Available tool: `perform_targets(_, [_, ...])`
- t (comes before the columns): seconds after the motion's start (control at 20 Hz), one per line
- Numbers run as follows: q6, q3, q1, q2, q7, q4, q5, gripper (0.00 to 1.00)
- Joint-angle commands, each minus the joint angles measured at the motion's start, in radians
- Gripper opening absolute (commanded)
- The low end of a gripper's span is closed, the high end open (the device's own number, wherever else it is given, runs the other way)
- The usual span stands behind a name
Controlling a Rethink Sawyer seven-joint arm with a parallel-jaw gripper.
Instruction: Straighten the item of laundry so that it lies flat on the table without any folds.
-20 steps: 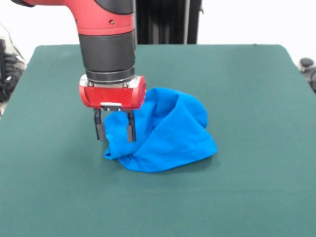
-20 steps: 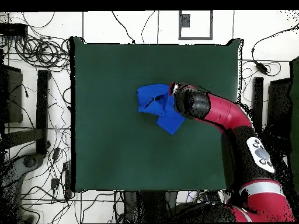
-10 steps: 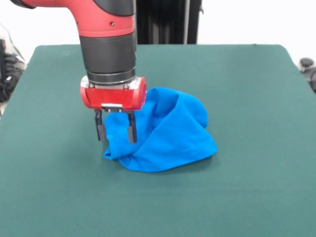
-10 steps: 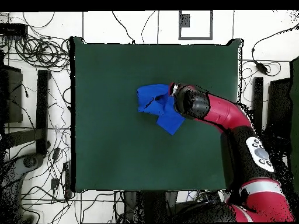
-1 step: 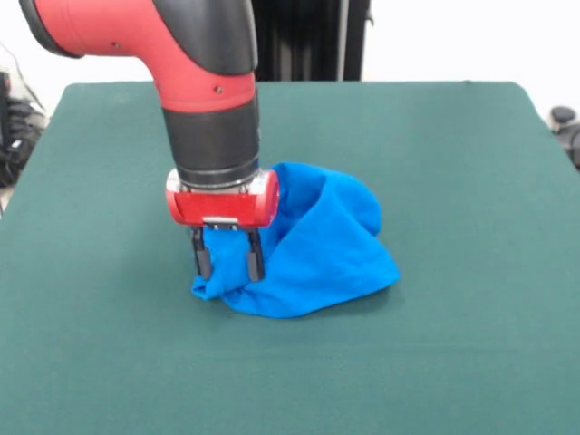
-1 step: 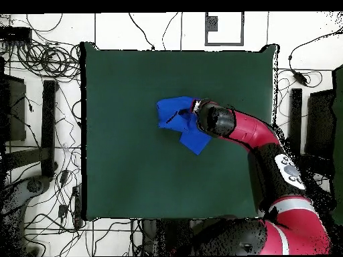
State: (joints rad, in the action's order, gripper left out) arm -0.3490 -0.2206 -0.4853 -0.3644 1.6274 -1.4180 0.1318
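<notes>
The blue T-shirt [image 5: 308, 245] sits bunched in a soft heap near the middle of the green worktop [image 5: 471, 163], well in from every edge. It is far from flat: one rounded hump stands up toward the far side, and a long diagonal fold runs down to a pointed corner. In the overhead view the same shirt [image 6: 179, 120] reads as a crumpled, roughly triangular patch with the arm's wrist covering one end of it.

The pincer [image 5: 229, 256] points straight down at the end of the heap, its two dark fingers [image 5: 204, 257] parted wide, with blue cloth showing between them. They look set around a fold, not closed on it, and nothing appears lifted.

That fabric looks thin and light, so I'd expect it to drape and slide easily over the felt-like top, and to carry extra layers along if pinched deep in the pile. The sensible hold, to my eye, is a single outer edge or corner, such as the low lip of cloth right under the fingers, so the shirt can be drawn outward and unrolled.
</notes>
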Motion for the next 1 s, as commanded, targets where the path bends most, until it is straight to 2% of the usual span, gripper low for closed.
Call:
perform_targets(0.05, [0.052, -0.127, 0.02, 0.069, -0.025, 0.031, 0.076, 1.0])
perform_targets(0.15, [0.061, -0.132, 0.016, 0.068, -0.036, 0.031, 0.09, 1.0])
perform_targets(0.2, [0.088, -0.143, 0.008, 0.066, -0.029, 0.028, 0.108, 0.0])
perform_targets(1.0, [0.069, -0.191, -0.023, 0.077, -0.032, 0.038, 0.153, 0.0])
